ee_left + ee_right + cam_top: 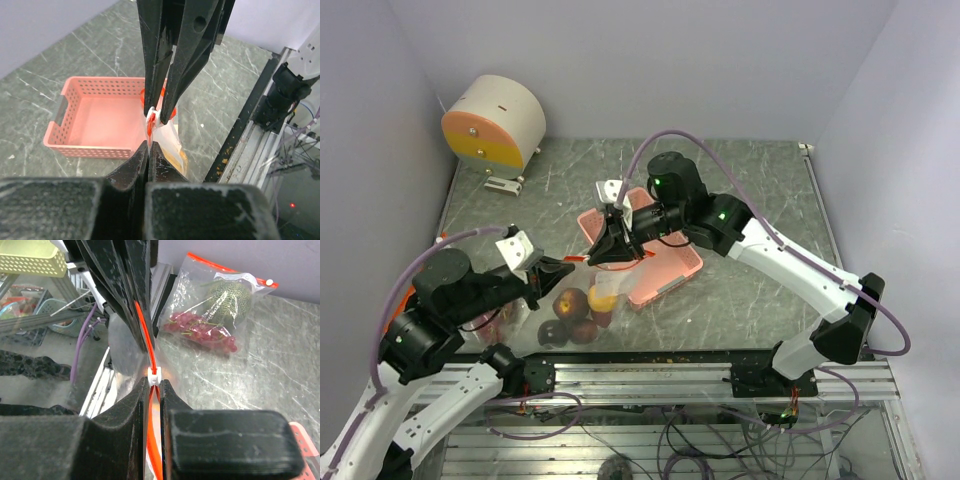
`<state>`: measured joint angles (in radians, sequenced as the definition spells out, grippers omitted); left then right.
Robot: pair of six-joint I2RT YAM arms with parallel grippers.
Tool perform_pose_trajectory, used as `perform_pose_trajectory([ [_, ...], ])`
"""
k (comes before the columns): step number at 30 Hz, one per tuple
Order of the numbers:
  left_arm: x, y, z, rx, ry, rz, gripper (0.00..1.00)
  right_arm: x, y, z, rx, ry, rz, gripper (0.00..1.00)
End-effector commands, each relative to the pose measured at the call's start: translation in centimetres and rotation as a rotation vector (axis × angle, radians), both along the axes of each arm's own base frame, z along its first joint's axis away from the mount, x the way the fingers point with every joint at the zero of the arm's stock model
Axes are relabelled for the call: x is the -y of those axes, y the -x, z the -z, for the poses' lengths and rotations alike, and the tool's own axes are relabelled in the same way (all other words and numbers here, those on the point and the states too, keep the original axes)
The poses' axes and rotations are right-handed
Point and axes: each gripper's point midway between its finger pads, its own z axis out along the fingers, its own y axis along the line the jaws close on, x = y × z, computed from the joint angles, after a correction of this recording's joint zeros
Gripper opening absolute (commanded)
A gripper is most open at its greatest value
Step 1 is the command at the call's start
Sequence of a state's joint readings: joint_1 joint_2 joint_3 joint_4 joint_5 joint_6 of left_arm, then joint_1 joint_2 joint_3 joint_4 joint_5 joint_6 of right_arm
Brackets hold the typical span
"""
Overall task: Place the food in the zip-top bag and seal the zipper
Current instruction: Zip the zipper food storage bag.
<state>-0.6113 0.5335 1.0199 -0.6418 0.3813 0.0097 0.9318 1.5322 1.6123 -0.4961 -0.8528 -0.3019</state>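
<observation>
The clear zip-top bag hangs between my two grippers above the table's near edge. Its orange-red zipper is stretched between them. The food lies in the bag's bottom: a reddish piece, an orange-yellow fruit and dark pieces. My left gripper is shut on the bag's left end. My right gripper is shut on the zipper's white slider. In the left wrist view the right fingers hang close over my left gripper.
The pink lattice basket stands just behind the bag and looks empty in the left wrist view. A second sealed bag with red grapes and a green piece lies at the left. A round white-and-orange object sits at the far left.
</observation>
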Motion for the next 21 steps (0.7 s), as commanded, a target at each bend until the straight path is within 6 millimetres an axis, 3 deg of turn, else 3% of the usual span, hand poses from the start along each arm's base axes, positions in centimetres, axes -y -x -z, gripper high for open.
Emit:
perform_pose_trajectory([
  [1,-1.5,0.0,-3.2,0.088,0.102,-0.088,0.07,0.8,-1.1,1.4,0.018,0.047,0.067,0.08],
  [21,-4.4,0.7,-4.8,0.129,0.107,-0.199,0.07,5.9,-7.1,6.6,0.006,0.107,0.243,0.04],
])
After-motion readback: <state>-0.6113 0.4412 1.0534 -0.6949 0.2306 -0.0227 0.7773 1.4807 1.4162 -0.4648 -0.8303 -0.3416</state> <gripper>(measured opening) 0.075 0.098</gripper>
